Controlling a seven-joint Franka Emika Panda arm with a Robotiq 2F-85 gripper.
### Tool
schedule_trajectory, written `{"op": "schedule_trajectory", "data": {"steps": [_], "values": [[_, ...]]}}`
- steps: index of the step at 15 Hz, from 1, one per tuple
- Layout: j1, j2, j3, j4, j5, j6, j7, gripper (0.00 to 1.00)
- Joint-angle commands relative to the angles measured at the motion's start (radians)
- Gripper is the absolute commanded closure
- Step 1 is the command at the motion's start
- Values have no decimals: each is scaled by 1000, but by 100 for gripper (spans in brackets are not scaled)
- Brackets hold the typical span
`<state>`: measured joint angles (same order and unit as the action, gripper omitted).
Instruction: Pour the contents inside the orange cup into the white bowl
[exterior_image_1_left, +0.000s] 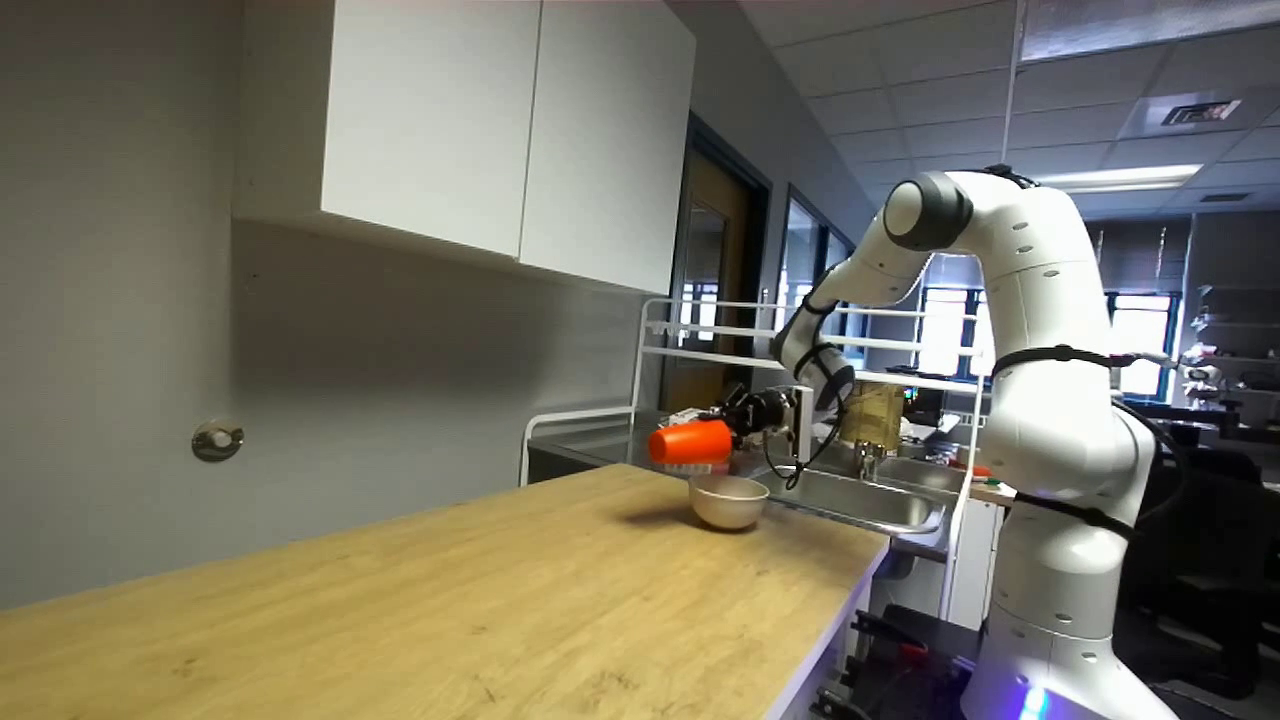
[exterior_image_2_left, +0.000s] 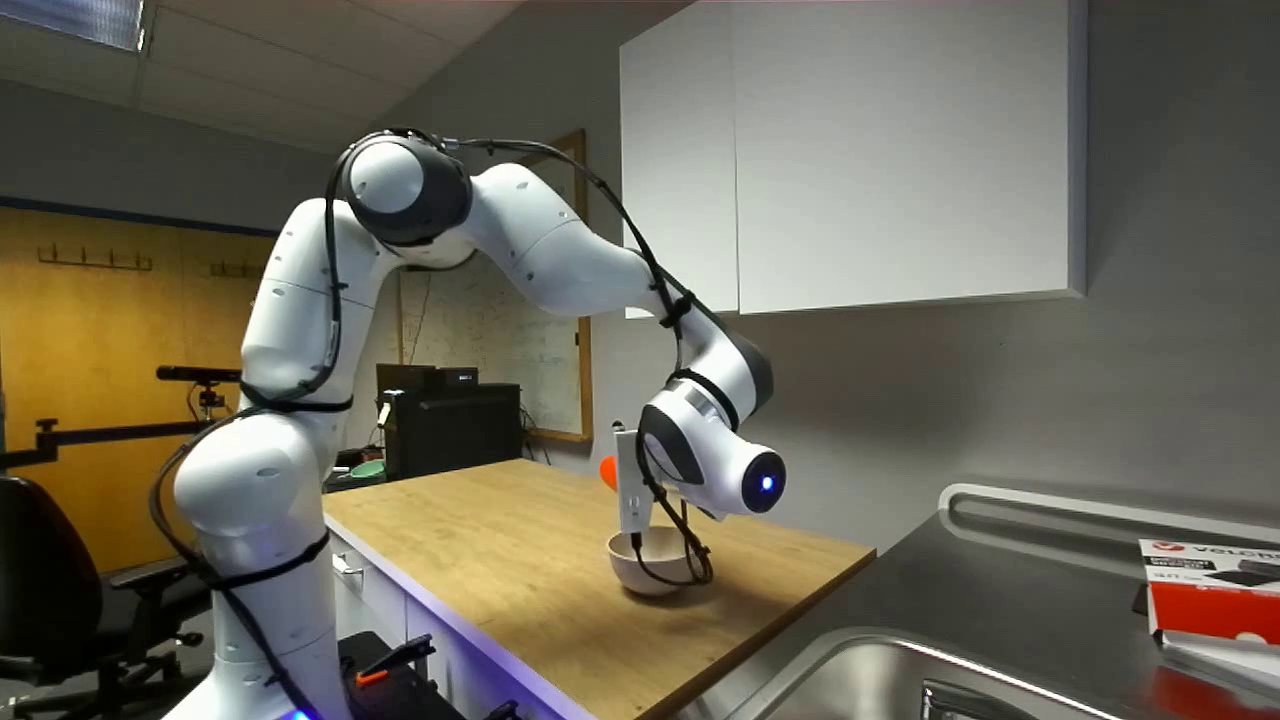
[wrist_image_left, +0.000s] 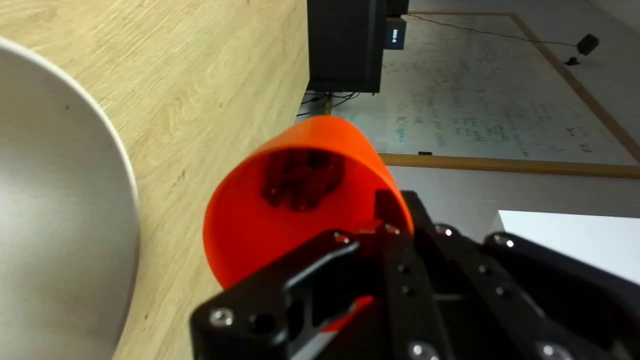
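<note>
The orange cup (exterior_image_1_left: 692, 442) lies almost on its side in the air, just above and beside the white bowl (exterior_image_1_left: 728, 505). It also shows in the wrist view (wrist_image_left: 260, 240); in an exterior view only a small part of it (exterior_image_2_left: 607, 472) shows behind the arm. Several small dark-reddish pieces (wrist_image_left: 302, 180) rest inside the cup near its bottom. My gripper (wrist_image_left: 402, 210) is shut on the cup's wall near the rim, one fingertip inside and one outside. The bowl stands upright on the wooden counter, at the left in the wrist view (wrist_image_left: 65, 210), its visible inside holding nothing.
The wooden counter (exterior_image_1_left: 480, 600) ends near the bowl, by a metal sink (exterior_image_1_left: 850, 500) and a white rack (exterior_image_1_left: 640, 370). White wall cabinets (exterior_image_1_left: 430, 120) hang above. A red and white box (exterior_image_2_left: 1210, 600) lies on the dark worktop. A cable (exterior_image_2_left: 690, 540) hangs from the wrist.
</note>
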<state>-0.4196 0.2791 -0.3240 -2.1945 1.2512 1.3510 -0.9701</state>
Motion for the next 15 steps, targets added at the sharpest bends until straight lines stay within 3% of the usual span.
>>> {"op": "schedule_trajectory", "data": {"steps": [1, 15], "values": [[-21, 72, -5, 62, 33, -114, -30, 99], [-52, 249, 2, 179, 127, -349, -77, 99]]}}
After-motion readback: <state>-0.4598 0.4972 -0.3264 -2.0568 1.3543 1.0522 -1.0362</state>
